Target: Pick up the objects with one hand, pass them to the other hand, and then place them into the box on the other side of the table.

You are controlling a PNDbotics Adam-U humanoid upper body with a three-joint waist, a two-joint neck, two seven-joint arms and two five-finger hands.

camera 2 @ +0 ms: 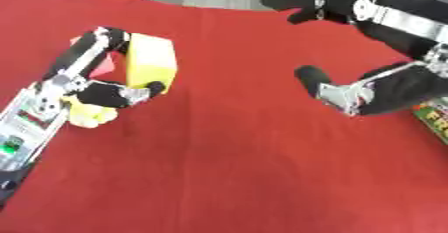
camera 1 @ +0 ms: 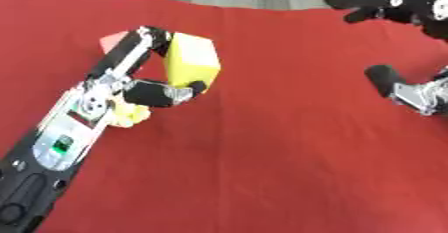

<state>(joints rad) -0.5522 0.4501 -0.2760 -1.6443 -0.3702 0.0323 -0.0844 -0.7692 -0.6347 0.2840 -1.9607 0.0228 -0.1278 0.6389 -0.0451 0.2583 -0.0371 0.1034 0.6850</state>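
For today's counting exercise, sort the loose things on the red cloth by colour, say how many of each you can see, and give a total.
Yellow: 2, the yellow block held in the left hand, and a pale yellow lumpy thing under that hand.
Pink or red: 1, a pink block partly hidden behind the fingers.
Green: 1, a printed thing at the right edge.
Total: 4.
The right hand holds nothing.

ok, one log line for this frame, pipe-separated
left hand: shut on yellow block | right hand: open, apart, waiting | pink object: behind left fingers | red cloth | handover: not yet

Yellow block [camera 1: 194, 59], red tablecloth [camera 1: 262, 152]
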